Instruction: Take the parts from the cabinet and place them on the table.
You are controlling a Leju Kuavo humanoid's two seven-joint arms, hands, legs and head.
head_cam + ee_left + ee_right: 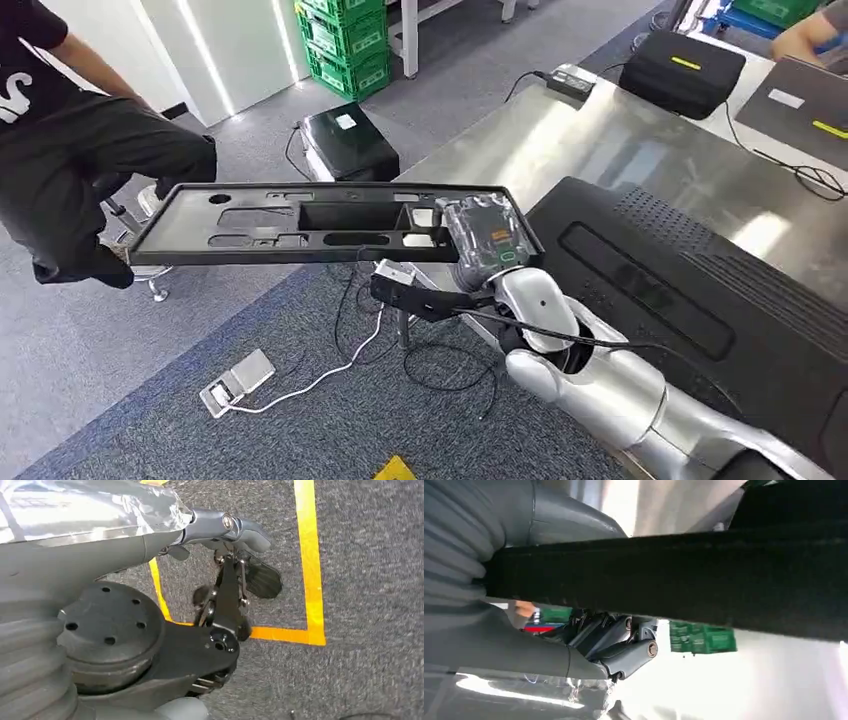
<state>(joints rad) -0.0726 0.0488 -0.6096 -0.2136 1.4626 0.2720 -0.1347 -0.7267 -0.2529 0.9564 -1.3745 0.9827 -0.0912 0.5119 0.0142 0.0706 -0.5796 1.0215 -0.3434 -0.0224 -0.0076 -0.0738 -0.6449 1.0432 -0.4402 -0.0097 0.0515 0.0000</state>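
One long black plastic part (320, 222) juts sideways from the right hand (485, 235), gripped at its end; left hand (230, 587) hangs with fingers open, holding nothing.

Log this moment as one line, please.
right hand: holds long black part by one end, in air beside metal table | left hand: hangs over floor, holds nothing | placement: not yet done

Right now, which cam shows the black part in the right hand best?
Head view: the whole long black part shows, gripped at one end by the right hand. Right wrist view shows its dark edge close up. Left wrist view looks at floor.
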